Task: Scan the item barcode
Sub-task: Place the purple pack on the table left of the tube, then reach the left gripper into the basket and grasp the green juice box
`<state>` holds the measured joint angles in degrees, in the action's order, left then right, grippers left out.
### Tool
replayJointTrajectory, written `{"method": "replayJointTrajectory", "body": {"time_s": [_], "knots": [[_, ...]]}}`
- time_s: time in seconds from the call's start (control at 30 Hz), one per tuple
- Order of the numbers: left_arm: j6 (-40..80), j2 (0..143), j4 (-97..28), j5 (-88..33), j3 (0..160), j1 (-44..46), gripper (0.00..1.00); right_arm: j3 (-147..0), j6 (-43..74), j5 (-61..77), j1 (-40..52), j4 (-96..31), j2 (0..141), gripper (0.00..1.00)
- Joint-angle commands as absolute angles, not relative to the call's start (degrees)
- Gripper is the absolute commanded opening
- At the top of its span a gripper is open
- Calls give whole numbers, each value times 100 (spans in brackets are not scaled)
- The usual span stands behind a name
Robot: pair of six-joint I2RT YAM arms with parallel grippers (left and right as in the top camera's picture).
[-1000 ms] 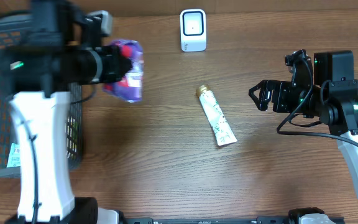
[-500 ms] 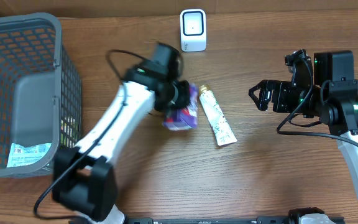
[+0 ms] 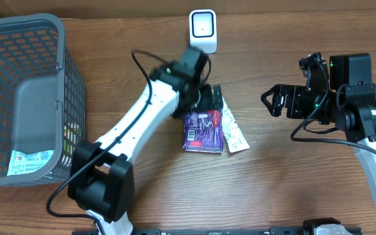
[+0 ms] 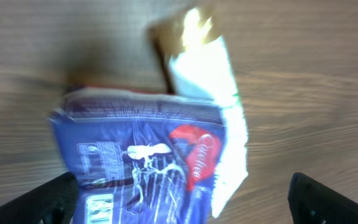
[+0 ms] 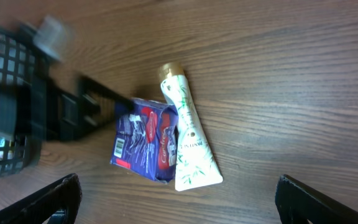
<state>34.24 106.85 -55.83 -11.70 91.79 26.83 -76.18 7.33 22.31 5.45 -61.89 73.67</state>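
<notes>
Basket point(image 3: 71, 91) holds white labelled packet point(image 3: 30, 161); purple pack point(image 3: 203, 129) outside.

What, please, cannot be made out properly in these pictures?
Purple packet: print blurred in the left wrist view, lower end cut off by the bottom edge; print too small to read in the right wrist view.
White tube: cap end hidden overhead by the left end effector.
Label in the basket: overhead, text too small.
</notes>
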Motion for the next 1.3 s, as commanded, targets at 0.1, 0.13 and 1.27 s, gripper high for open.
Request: {"method": "replayJointTrajectory", "body": {"time_s": [0.1,0.13,1.27], "knots": [[2366,10416,-6716,-530,11443,2102,100,-7721,725,2279,585,-6272,7369,100],[2209,10407,-6910,-532,11745,2003,100,-7721,725,2279,585,-6274,7369,100],[768,9483,-8936,-193,11489,-3667,100,-7721,722,2279,585,-6348,7369,100]]}}
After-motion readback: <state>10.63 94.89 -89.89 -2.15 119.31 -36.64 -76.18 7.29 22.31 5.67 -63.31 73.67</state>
